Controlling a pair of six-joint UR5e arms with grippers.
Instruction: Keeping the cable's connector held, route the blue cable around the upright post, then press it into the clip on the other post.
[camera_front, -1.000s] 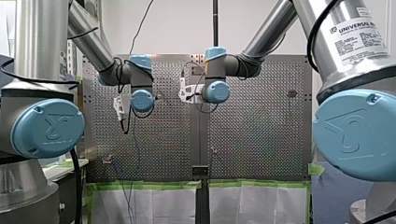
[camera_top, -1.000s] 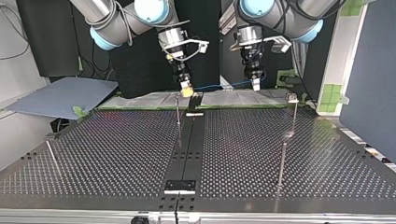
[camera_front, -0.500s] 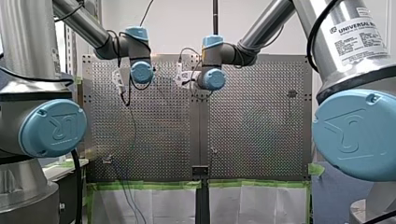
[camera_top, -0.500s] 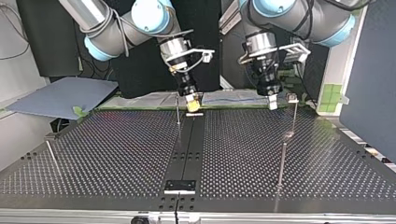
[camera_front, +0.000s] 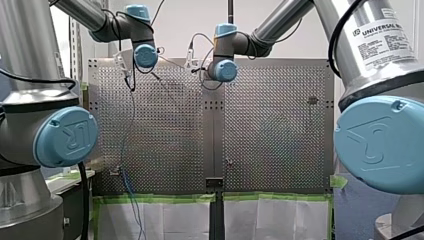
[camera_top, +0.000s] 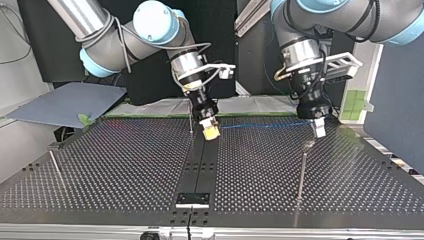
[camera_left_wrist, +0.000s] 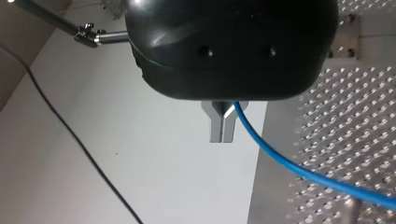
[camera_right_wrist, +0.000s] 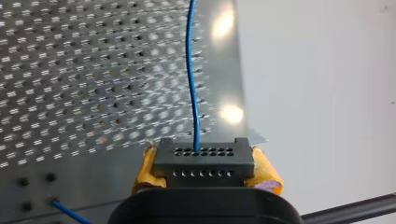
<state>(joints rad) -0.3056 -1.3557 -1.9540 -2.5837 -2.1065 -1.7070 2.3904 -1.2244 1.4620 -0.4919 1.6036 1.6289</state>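
So, my right claw (camera_top: 212, 133) is clamped on the connector (camera_right_wrist: 204, 161). In the right wrist view the yellow pads (camera_right_wrist: 265, 173) squeeze the dark block from both sides. The blue cable (camera_right_wrist: 191, 70) comes out of its upper row of holes and runs straight ahead over the perforated surface (camera_top: 125, 165).

In the top view that claw hangs over the surface's dark middle strip, just right of the thin upright post (camera_top: 190, 120). From there the cable stretches pretty much taut and level across to my left claw (camera_top: 318, 129) at that view's right.

That one is closed on the cable too. The left wrist view shows the two metal fingers (camera_left_wrist: 215, 128) pressed together. The blue line slips out near their root and trails off toward the surface.

In the top view my left claw sits just beside the other post (camera_top: 307, 145), and honestly I can't make out the clip from here.

In the front view more blue cable dangles past the surface's near edge at the left, and both wrists show high up in front of the surface.
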